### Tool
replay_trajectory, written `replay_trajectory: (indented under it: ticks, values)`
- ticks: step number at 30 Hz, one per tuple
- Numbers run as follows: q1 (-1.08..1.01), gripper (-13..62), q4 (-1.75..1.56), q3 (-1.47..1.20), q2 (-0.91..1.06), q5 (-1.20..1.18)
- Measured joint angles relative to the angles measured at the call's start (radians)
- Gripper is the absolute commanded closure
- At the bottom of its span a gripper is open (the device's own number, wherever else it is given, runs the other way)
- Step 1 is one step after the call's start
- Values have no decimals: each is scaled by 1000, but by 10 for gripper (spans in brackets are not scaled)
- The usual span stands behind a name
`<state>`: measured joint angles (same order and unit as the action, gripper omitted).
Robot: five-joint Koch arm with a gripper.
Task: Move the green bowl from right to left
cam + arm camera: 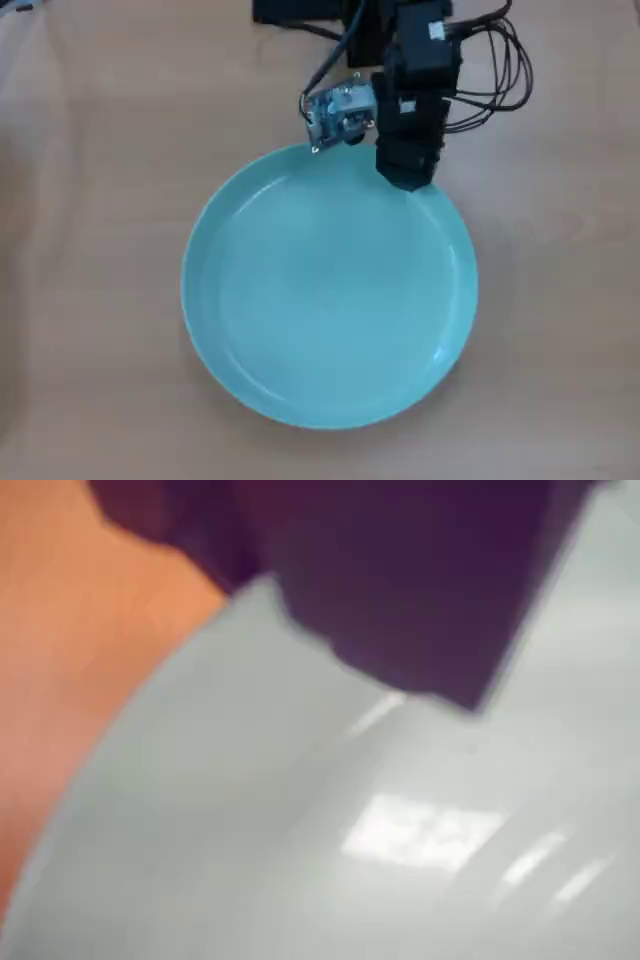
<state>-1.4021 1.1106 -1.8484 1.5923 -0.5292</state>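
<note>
The green bowl (330, 300), a wide, shallow, pale mint dish, lies flat on the wooden table in the middle of the overhead view. My black gripper (408, 178) reaches down from the top onto the bowl's far rim, slightly right of its centre. Only one dark tip shows there, so I cannot make out how the jaws stand or whether they hold the rim. In the blurred wrist view the bowl (300, 860) fills most of the picture, and two dark jaws hang from the top edge, one on each side of its rim.
Bare light wood table (90, 200) lies on every side of the bowl. Black cables (500, 70) loop at the top right beside the arm, and the small wrist camera board (340, 110) sits just above the bowl's rim.
</note>
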Motion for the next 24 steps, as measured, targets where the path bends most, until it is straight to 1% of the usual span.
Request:
replay_trajectory:
  ticks: [10, 16, 24]
  values:
    - [198, 570, 5, 64, -12, 11]
    - [330, 570, -2, 64, -75, 32]
    - [477, 570, -78, 64, -92, 32]
